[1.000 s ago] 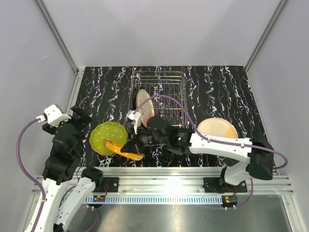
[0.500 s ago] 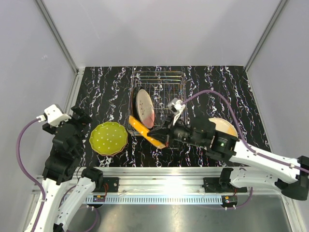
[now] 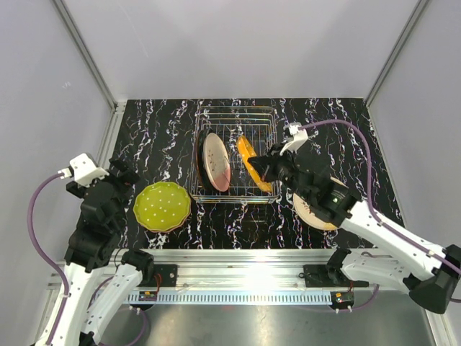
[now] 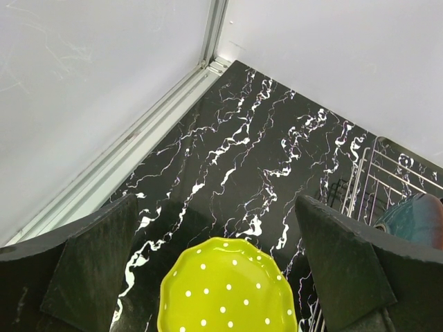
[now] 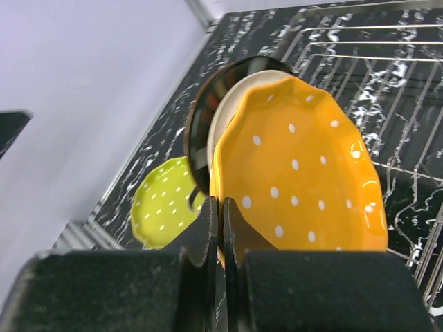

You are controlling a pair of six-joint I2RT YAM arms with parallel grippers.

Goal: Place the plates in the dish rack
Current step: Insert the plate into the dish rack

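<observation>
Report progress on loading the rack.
Done: a black plate and a cream plate stand in the dish rack. In hand: the right gripper is shut on the orange plate, held on edge over the rack beside them. Left: the yellow-green plate and a peach plate lie on the table; the left gripper is open, empty.

A dish rack sits mid-table, toward the back. Two standing plates lean in its left side. The held plate, pinched by the right gripper, tilts at the rack's right half. A flat plate lies left of the rack; another plate lies right of it, partly beneath the right arm.
</observation>
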